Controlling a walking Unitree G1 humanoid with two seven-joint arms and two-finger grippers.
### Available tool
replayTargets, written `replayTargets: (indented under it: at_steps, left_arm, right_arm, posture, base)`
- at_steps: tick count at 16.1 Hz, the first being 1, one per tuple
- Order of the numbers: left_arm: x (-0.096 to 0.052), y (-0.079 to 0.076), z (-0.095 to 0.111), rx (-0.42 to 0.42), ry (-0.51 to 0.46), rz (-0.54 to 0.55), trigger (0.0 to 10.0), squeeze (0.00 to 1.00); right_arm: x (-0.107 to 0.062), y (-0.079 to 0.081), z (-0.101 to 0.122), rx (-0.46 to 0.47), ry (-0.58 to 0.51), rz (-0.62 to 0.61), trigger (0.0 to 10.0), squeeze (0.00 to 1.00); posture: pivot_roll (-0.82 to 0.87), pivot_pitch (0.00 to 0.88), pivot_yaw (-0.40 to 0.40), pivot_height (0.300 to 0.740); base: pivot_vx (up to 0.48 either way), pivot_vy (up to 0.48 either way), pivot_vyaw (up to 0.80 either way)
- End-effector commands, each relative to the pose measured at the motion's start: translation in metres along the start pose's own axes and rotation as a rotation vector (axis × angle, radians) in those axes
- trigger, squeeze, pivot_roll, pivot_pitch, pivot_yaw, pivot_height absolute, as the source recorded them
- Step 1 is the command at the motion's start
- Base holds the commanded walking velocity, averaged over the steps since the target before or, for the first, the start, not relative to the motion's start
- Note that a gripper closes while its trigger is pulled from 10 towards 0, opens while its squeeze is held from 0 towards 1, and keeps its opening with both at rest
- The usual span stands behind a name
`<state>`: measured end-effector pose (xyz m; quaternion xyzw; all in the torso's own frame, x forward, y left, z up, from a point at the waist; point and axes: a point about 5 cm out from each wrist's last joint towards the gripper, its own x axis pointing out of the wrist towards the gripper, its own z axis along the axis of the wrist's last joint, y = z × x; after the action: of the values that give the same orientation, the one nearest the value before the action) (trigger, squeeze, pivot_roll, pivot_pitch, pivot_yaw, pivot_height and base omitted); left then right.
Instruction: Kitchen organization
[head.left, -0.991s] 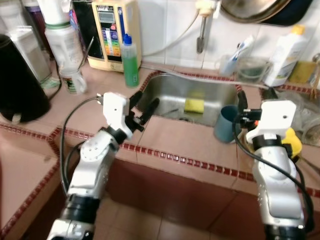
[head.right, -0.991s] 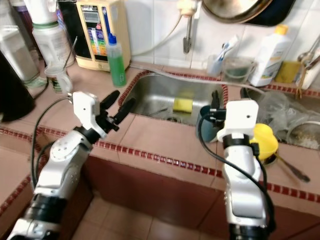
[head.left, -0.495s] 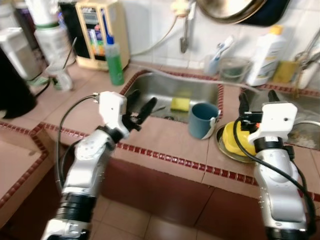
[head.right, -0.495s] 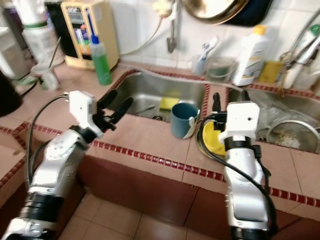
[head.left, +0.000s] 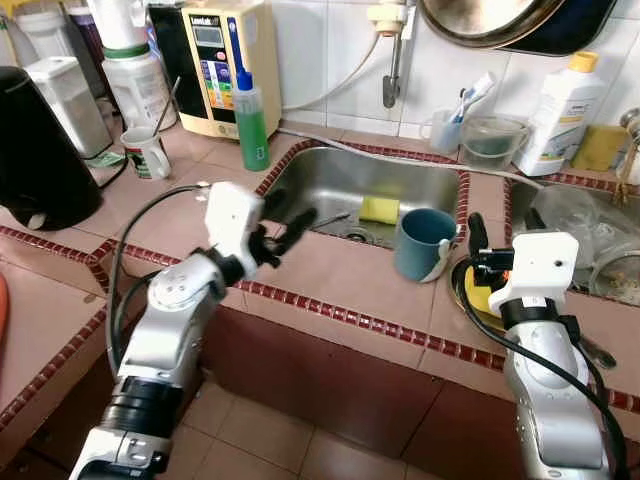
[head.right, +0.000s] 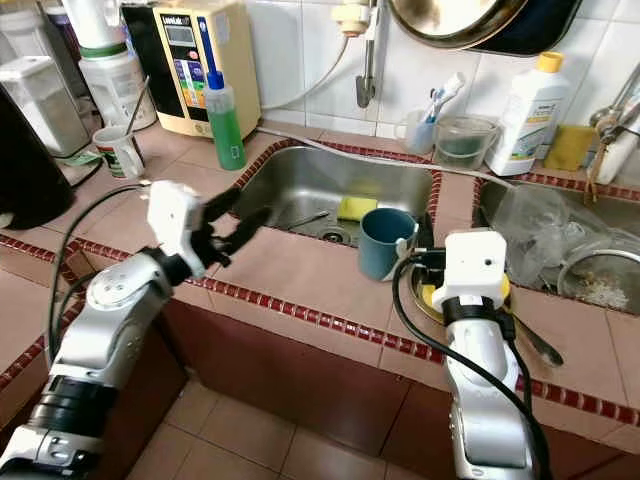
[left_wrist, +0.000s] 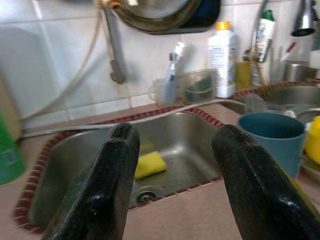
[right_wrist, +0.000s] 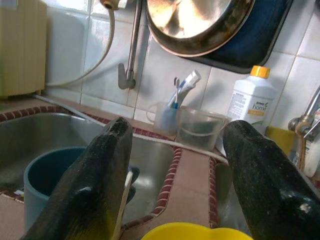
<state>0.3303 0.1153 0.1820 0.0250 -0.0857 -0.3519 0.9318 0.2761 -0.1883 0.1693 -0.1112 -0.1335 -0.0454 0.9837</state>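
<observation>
Both the left gripper (head.left: 288, 217) and right gripper (head.left: 500, 224) stay spread wide, unmoved, near the blue cup (head.left: 422, 243).

one blue mug (head.left: 424, 243), one yellow sponge (head.left: 380, 209), one green bottle (head.left: 250, 122), one white bottle (head.left: 562, 112), one white cup (head.left: 145, 152), two sink basins (head.left: 330, 190).

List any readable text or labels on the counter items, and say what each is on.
"home": white bottle with orange cap, under a smaller line too blurred to read.
Cream wall appliance: top label and coloured panel too small to read.
Green bottle: no text legible.
</observation>
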Motion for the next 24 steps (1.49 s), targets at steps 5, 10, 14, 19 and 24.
replayTargets:
  at_steps: [5,10,14,19,24]
  left_arm:
    - [0.025,-0.022,0.008,0.013,0.035,-0.142,10.0,0.0]
    - [0.04,-0.028,0.008,-0.001,0.067,-0.168,10.0,0.0]
    - [0.051,-0.029,0.006,-0.063,0.123,-0.152,10.0,0.0]
    - [0.079,-0.047,0.008,-0.097,0.185,-0.164,10.0,0.0]
    - [0.098,-0.067,0.013,-0.056,0.154,-0.24,10.0,0.0]
  right_arm:
    - [-0.017,0.016,-0.003,0.019,0.01,0.041,10.0,0.0]
    - [-0.02,0.02,0.002,0.034,-0.007,0.048,10.0,0.0]
    - [-0.016,0.019,0.004,0.018,-0.019,0.078,10.0,0.0]
    - [-0.019,0.032,0.003,0.03,-0.023,0.13,10.0,0.0]
    - [-0.018,0.03,0.005,0.027,-0.031,0.116,10.0,0.0]
  posture:
    - [-0.14,0.019,0.065,0.74]
    - [-0.16,0.017,0.083,0.74]
    - [-0.16,0.007,0.075,0.74]
    - [-0.17,0.0,0.081,0.74]
    - [-0.19,0.0,0.087,0.74]
  base:
    - [0.0,0.0,0.0]
    - [0.0,0.0,0.0]
    - [0.0,0.0,0.0]
    - [0.0,0.0,0.0]
    - [0.0,0.0,0.0]
